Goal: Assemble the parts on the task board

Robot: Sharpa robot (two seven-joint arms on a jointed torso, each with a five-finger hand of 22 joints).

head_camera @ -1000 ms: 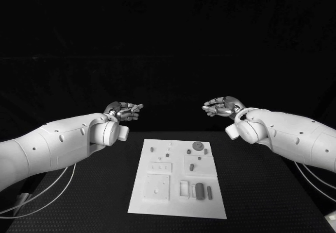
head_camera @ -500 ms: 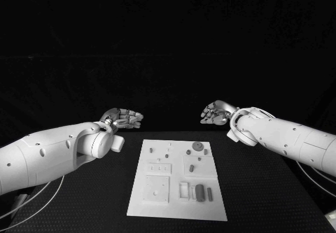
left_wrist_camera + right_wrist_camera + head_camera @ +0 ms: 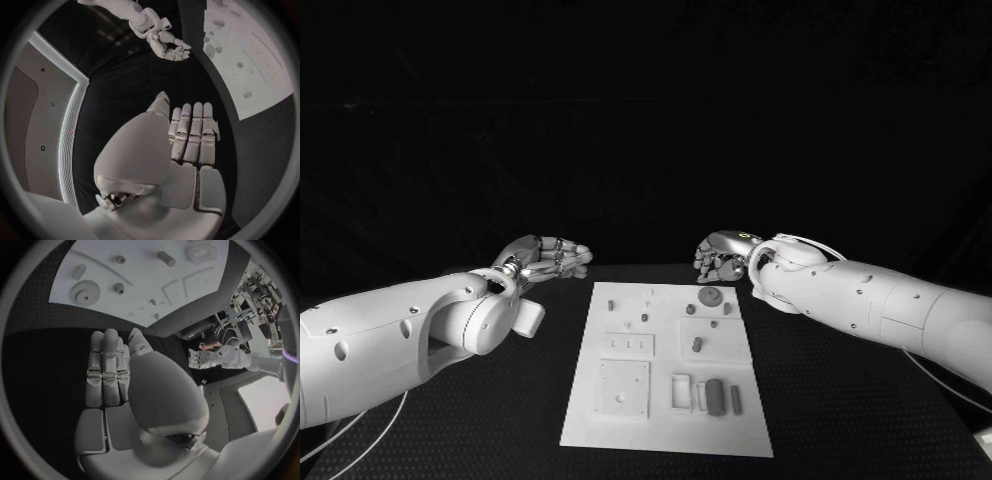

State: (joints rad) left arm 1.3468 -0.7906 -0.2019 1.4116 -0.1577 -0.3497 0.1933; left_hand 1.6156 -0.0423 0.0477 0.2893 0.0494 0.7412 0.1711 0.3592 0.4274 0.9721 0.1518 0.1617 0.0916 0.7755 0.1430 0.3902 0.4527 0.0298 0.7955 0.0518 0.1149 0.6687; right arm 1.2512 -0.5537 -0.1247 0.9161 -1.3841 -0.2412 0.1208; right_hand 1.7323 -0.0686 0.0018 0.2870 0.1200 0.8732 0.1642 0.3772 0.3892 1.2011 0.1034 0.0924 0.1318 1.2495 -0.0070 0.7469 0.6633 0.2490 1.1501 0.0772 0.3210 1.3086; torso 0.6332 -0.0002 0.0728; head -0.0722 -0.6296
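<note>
Hovering beyond task board (image 3: 668,372): left hand (image 3: 548,257), right hand (image 3: 720,258), both empty, fingers partly curled.
Advice: descend squarely over one part.

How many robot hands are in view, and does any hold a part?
2. The left robot hand hovers beyond the task board's far left corner, the right robot hand beyond its far right corner. Both hold nothing.

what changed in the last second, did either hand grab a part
No. The right hand came lower and nearer the left: it swung in to the board's far edge near the gear, and the left hand shifted beside the far left corner. Both hold nothing. The parts lie as before.
</note>
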